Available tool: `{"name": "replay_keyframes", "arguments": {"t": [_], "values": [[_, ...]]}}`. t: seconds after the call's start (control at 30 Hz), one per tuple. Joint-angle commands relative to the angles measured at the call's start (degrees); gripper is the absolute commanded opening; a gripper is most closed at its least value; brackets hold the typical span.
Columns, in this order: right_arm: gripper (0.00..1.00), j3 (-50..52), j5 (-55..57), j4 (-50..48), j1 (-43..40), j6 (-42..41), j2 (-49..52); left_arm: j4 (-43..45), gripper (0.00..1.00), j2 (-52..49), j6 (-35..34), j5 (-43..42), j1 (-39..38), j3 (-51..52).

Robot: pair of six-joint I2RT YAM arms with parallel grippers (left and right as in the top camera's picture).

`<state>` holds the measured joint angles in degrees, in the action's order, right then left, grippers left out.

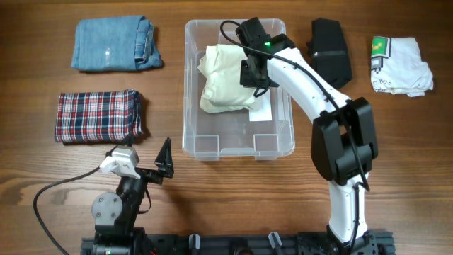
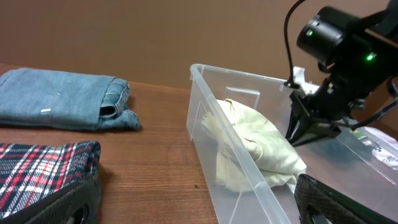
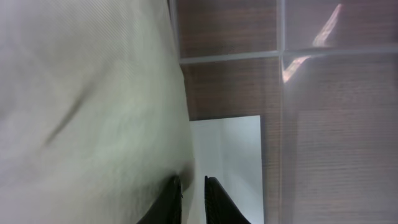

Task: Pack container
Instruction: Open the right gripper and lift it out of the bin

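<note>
Clear container (image 2: pixel 200 93) on wood surface (image 2: pixel 161 155), cream garment (image 2: pixel 255 146) inside. Right claw (image 2: pixel 306 132) tips down on garment, fingers nearly together. Folded jeans (image 2: pixel 59 99) and plaid cloth (image 2: pixel 37 165) lie left of container. Left claw (image 2: pixel 199 202) spread wide.

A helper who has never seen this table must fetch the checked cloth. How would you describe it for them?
Start at the clear container in the middle of the table; two folded garments lie to its left. The checked cloth is the lower one in the overhead view, below the jeans. Only it has a red, white and navy check.
</note>
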<state>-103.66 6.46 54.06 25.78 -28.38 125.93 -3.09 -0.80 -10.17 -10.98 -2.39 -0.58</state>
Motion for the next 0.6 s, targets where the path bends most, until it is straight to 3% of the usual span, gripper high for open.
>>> {"name": "replay_keyframes", "arguments": {"t": [0.0,0.33,0.57], "values": [[0.13,-0.59,-3.02,-0.17,0.85,1.33,2.14,-0.26,1.0,0.35,0.9,0.35,0.44,0.26],[0.14,-0.59,-8.66,-3.91,2.05,2.19,2.12,-0.26,1.0,0.33,0.9,0.35,0.44,0.26],[0.23,-1.99,-6.84,-3.19,1.79,2.54,1.11,-0.26,1.0,0.31,0.92,0.35,0.44,0.26]]}}
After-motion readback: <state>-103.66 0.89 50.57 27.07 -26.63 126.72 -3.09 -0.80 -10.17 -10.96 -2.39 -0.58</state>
